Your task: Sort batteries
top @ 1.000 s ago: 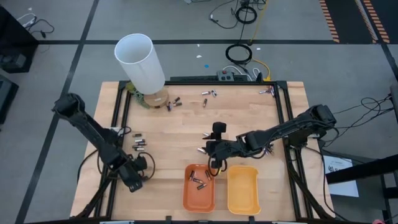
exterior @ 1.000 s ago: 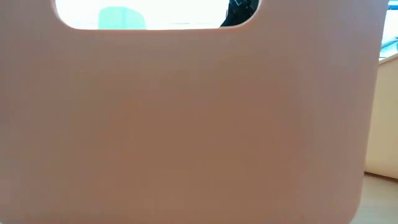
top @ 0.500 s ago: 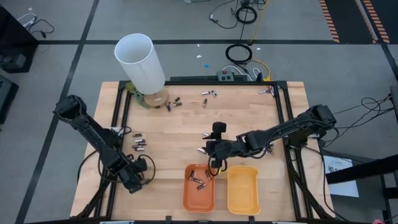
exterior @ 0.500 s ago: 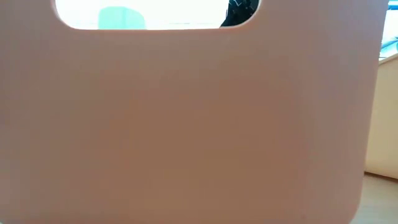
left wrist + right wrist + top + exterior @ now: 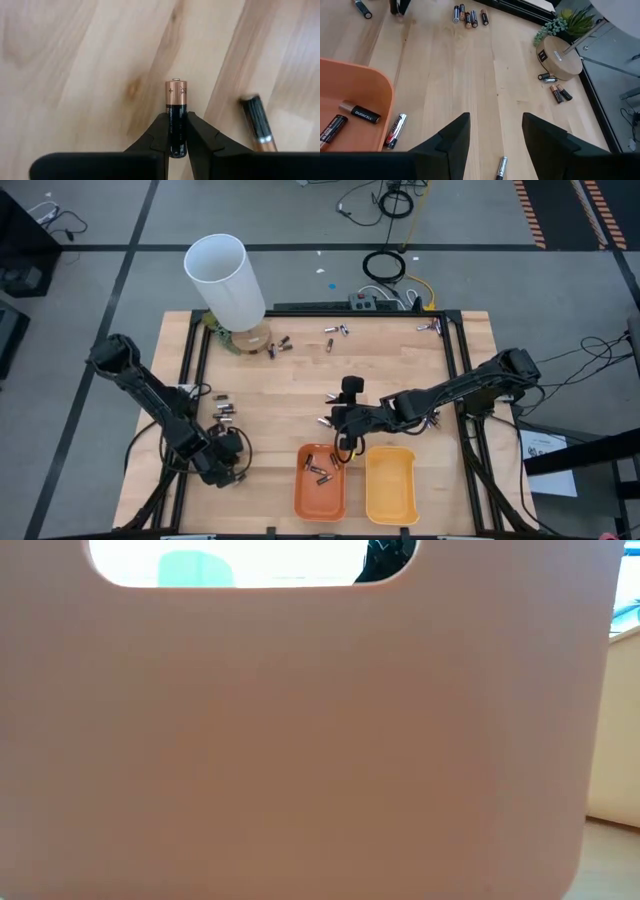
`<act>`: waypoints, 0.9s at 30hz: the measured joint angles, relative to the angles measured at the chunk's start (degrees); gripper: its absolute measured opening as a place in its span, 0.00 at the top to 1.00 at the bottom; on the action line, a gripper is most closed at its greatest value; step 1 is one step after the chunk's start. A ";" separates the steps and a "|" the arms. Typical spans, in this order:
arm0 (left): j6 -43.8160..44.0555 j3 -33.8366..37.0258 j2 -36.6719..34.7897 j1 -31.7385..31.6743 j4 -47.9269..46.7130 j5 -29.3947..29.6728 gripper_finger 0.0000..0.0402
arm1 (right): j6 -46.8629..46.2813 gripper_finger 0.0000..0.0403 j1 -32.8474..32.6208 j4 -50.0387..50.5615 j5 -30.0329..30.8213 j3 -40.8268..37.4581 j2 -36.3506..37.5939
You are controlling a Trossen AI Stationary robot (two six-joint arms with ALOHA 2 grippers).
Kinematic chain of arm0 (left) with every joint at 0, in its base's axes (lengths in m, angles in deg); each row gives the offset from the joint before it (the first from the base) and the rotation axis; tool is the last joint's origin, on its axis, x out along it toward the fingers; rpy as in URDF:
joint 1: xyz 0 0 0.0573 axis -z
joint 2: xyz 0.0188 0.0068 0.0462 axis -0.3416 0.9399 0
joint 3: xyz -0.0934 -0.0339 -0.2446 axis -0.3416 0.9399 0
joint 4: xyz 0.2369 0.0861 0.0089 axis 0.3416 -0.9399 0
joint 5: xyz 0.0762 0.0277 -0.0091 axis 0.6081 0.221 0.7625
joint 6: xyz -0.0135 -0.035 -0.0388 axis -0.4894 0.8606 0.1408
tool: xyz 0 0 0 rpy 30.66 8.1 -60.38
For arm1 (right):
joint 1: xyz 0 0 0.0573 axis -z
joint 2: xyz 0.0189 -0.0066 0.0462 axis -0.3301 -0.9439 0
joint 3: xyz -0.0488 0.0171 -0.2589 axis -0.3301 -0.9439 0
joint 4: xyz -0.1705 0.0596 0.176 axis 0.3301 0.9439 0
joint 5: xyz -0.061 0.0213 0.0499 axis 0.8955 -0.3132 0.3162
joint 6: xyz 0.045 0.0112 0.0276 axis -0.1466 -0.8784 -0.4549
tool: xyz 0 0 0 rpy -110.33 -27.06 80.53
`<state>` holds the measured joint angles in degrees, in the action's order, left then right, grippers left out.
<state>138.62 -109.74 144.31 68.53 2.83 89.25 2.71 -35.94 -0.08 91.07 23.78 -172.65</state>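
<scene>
Batteries lie scattered on the wooden table: a cluster at the left, a few near the white tube's base, more at the far side. Several sit in the orange tray. My left gripper, near the table's near left corner, is shut on a dark battery with a coppery end. Another dark battery lies beside it. My right gripper hangs open over the table by the orange tray's far rim, holding nothing. My left gripper pinches the battery's dark body between its two fingers, which come steeply from above. The battery lies along the fingers, its coppery end jutting past the fingertips. Whether it is clear of the wood, I cannot tell.
A tall white tube stands at the far left beside a small potted plant. A yellow tray sits right of the orange one. A silvery battery lies against the orange tray's outer wall. The orange tray's wall fills the low view.
My left gripper has turned at the wrist above the near left of the table, staying about where it was. My right arm has kept still.
</scene>
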 joint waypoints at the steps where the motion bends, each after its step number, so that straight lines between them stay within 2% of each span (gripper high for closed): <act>1: -0.52 -0.07 -0.19 -0.48 -0.07 0.08 0.89 | 0.00 0.58 0.00 0.01 0.00 0.00 0.00; 6: -5.38 -1.58 -2.50 -2.81 -1.14 0.55 0.89 | -0.04 0.58 -0.02 0.02 -0.01 0.00 0.00; 11: -11.45 -4.47 -6.02 -4.52 0.10 4.71 0.89 | -1.11 0.58 -0.02 0.07 0.00 0.00 0.02; 20: -29.40 -6.23 -8.14 -4.89 25.54 8.47 0.89 | -1.56 0.58 -0.02 0.09 -0.01 0.00 0.02; 27: -37.07 -6.23 -5.23 -10.73 32.47 10.12 0.89 | -1.58 0.58 -0.42 0.11 0.00 0.00 0.02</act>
<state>101.56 -115.97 139.08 57.80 35.30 99.36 1.13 -36.36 0.03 91.07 23.78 -172.63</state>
